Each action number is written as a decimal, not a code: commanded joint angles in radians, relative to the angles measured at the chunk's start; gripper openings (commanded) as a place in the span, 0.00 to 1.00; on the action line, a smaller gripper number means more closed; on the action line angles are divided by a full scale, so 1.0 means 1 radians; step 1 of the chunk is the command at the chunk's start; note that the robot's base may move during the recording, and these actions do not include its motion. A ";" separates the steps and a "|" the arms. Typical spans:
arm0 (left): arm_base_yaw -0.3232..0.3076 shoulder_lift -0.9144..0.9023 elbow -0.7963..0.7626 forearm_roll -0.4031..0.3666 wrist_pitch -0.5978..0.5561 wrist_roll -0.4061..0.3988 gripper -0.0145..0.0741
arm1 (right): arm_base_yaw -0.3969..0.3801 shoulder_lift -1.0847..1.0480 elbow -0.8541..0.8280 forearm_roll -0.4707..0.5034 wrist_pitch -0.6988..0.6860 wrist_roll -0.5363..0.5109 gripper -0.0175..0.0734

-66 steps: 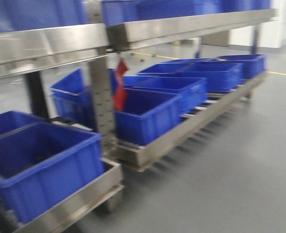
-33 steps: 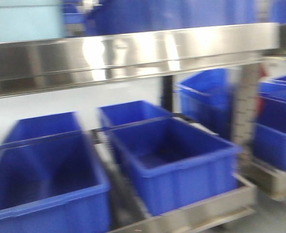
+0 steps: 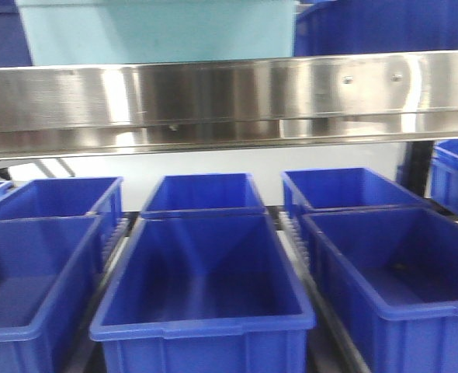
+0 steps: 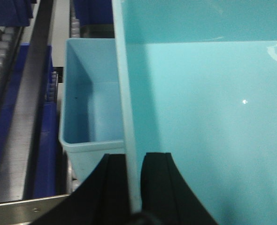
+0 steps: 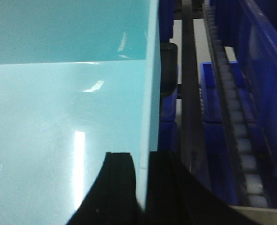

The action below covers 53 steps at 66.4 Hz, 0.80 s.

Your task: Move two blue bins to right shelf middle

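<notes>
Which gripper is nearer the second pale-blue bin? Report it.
Left. The left gripper clamps the held bin wall beside the second pale-blue bin; the right gripper clamps the opposite wall.

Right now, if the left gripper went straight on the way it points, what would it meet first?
The light blue bin's wall, clamped between the fingers of the left gripper; it fills the line ahead, though depth is unclear.

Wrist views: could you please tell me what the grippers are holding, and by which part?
The pale bin: the left gripper pinches one side wall at its rim, the right gripper the opposite wall.
</notes>
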 commanded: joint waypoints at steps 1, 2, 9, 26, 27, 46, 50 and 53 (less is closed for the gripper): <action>-0.003 -0.011 -0.011 0.015 -0.028 0.014 0.04 | -0.001 -0.016 -0.009 -0.016 -0.047 -0.011 0.01; -0.003 -0.011 -0.011 0.015 -0.028 0.014 0.04 | -0.001 -0.016 -0.009 -0.016 -0.047 -0.011 0.01; -0.003 -0.011 -0.011 0.015 -0.028 0.014 0.04 | -0.001 -0.016 -0.009 -0.016 -0.047 -0.011 0.01; -0.003 -0.011 -0.011 0.015 -0.028 0.014 0.04 | -0.001 -0.016 -0.009 -0.016 -0.047 -0.011 0.01; -0.003 -0.011 -0.011 0.015 -0.028 0.014 0.04 | -0.001 -0.016 -0.009 -0.016 -0.047 -0.011 0.01; -0.003 -0.011 -0.011 0.015 -0.028 0.014 0.04 | -0.001 -0.016 -0.009 -0.016 -0.047 -0.011 0.01; -0.003 -0.011 -0.011 0.015 -0.028 0.014 0.04 | -0.001 -0.016 -0.009 -0.016 -0.047 -0.011 0.01; -0.003 -0.011 -0.011 0.015 -0.028 0.014 0.04 | -0.001 -0.016 -0.009 -0.016 -0.047 -0.011 0.01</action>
